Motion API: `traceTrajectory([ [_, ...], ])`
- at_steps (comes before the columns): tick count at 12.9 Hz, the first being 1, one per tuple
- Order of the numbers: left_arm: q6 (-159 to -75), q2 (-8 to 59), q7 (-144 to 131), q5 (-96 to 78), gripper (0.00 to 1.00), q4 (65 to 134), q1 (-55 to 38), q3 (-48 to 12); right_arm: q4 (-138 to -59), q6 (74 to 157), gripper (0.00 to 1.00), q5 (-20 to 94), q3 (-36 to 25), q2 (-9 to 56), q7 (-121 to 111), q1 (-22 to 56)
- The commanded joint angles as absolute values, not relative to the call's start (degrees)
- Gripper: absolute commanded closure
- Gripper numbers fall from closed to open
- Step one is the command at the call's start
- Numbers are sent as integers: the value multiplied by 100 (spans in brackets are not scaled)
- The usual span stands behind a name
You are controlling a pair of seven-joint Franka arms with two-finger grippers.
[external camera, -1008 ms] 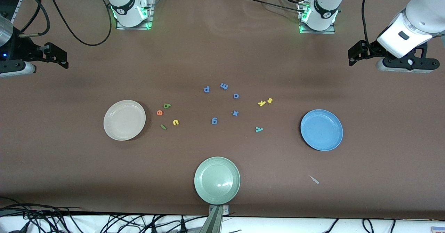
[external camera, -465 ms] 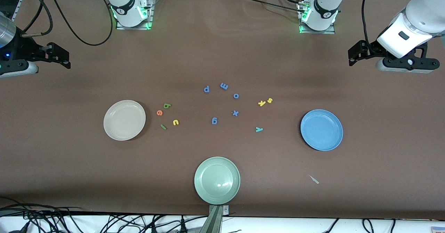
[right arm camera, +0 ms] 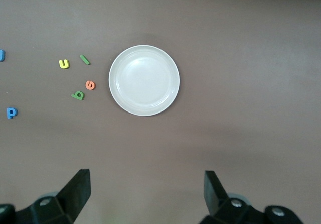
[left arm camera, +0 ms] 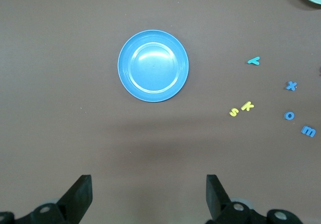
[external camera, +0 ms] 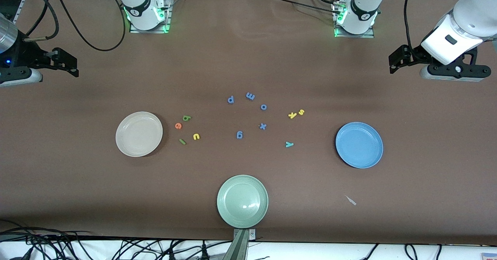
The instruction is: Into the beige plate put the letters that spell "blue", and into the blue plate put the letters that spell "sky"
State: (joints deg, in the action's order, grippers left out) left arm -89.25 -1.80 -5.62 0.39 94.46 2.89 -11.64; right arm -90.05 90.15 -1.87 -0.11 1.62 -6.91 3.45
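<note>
The beige plate (external camera: 139, 134) lies empty toward the right arm's end. Beside it are the olive b (external camera: 186, 118), orange e (external camera: 178, 125), green l (external camera: 182, 141) and yellow u (external camera: 196, 136). The blue plate (external camera: 359, 144) lies empty toward the left arm's end, with the yellow s (external camera: 301, 112), yellow k (external camera: 292, 115) and teal y (external camera: 289, 144) beside it. My right gripper (external camera: 73, 64) (right arm camera: 147, 191) hangs open high over its table end. My left gripper (external camera: 393, 61) (left arm camera: 149, 194) hangs open over the other end. Neither holds anything.
Blue letters p (external camera: 230, 99), m (external camera: 250, 96), o (external camera: 263, 107), x (external camera: 263, 126) and g (external camera: 239, 134) lie between the two groups. A pale green plate (external camera: 242, 201) sits at the table edge nearest the front camera. A small pale scrap (external camera: 351, 200) lies near the blue plate.
My right gripper has shifted slightly toward the table's middle. The left arm, the letters and the plates have not moved.
</note>
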Motion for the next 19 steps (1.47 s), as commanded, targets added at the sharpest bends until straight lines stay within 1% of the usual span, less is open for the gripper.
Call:
traceTrajectory([
  [1, -8798, -193, -589, -26, 0, 9334, 299, -1178, -8956, 9018, 0, -105, -9, 149, -642, 343],
  [17, -8798, -185, -598, -70, 0, 9334, 308, -1169, -8956, 9026, 0, -158, -9, 149, -650, 343],
  [19, -8807, -167, -519, -70, 0, 9325, 299, -1143, -8956, 9122, 0, -167, -9, 149, -650, 343],
])
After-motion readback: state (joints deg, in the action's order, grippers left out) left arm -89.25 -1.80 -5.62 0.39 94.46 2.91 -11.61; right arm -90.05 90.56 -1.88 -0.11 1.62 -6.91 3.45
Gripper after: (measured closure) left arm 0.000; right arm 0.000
